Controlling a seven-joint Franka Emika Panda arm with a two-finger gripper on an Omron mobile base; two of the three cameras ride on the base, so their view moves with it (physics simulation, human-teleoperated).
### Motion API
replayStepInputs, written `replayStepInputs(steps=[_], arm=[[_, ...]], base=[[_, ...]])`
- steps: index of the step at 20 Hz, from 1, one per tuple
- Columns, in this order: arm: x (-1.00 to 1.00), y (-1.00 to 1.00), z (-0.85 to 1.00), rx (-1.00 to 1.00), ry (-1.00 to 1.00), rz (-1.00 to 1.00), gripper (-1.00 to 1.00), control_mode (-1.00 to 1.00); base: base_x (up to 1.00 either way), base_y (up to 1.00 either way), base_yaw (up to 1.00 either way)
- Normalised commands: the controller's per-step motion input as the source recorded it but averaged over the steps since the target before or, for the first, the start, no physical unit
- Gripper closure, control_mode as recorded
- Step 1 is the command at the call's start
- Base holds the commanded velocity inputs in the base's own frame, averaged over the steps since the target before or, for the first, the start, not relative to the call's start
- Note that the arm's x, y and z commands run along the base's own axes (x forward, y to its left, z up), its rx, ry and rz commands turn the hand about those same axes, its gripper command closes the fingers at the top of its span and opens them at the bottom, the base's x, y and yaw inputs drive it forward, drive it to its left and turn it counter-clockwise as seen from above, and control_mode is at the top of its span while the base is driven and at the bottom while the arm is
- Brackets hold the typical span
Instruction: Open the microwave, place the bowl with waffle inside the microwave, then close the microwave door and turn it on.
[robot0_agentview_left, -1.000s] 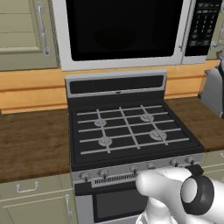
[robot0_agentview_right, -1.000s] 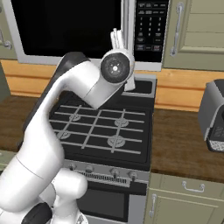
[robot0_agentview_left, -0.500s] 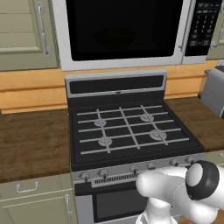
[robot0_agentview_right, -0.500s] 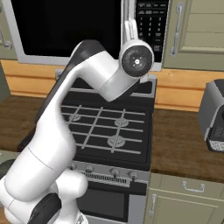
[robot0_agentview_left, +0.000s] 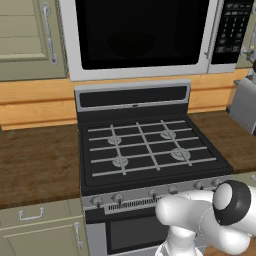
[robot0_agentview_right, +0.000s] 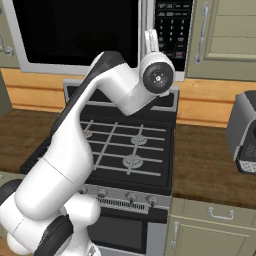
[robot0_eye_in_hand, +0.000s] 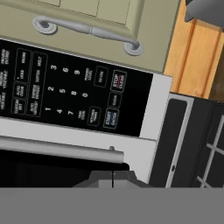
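Rightward and up went the arm over the last second, carrying the tool from the window's edge to the seam between door and keypad. The microwave hung above the gas stove, its door shut, with the long grey bar handle running vertically in the room along the door's right edge, though it lay sideways in the hand view. That handle sat just ahead of the tool, close above the dark finger tips at the bottom of that view, and the keypad panel lay just beyond it. I could not tell whether the tool was open or closed. Reaching the handle probably needed only a short advance. A cabinet door stood right of the keypad, and a grey coffee machine rested on the bench, well below. Nothing appeared to block the way.
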Motion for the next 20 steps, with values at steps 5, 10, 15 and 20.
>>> replayStepInputs(steps=[5,10,15,20], arm=[[0.16,0.00,-0.06,0.02,0.00,0.00,1.00,-1.00],[0.26,-0.15,0.00,0.06,0.00,0.00,1.00,-1.00],[0.33,-0.22,0.00,0.07,0.00,0.00,1.00,-1.00],[0.19,-0.03,0.00,0.02,0.00,0.00,1.00,-1.00]], base=[[0.00,0.00,0.00],[0.00,0.00,0.00],[0.00,0.00,0.00],[0.00,0.00,0.00]])
